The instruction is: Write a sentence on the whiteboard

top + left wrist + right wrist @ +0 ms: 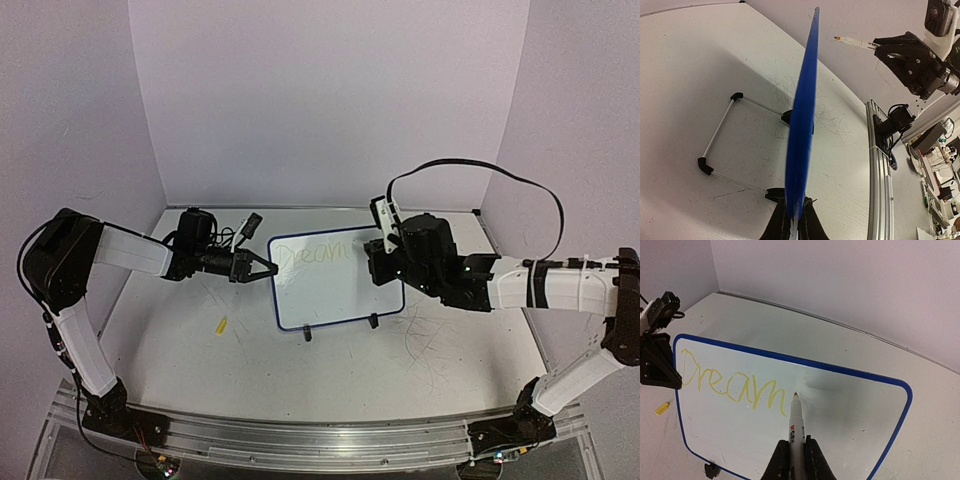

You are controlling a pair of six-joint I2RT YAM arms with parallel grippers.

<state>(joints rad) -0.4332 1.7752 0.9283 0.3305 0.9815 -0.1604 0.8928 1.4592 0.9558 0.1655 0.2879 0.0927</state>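
The sentence (732, 385) so far reads "Dream", in pale yellow across the upper left of the whiteboard (335, 295). The whiteboard stands tilted on its stand (720, 135) in the middle of the table (200, 350). The marker (796, 422) points its tip just right of the "m"; seen edge-on from the left wrist, the tip looks lifted off the surface. The right gripper (796, 452) is clamped on the marker's barrel, and the left gripper (795, 222) is pinched on the board's left rim, bracing it. For the next letter, land lightly beside the "m", match the height of the others, press gently so the board does not rock, and leave room for more words
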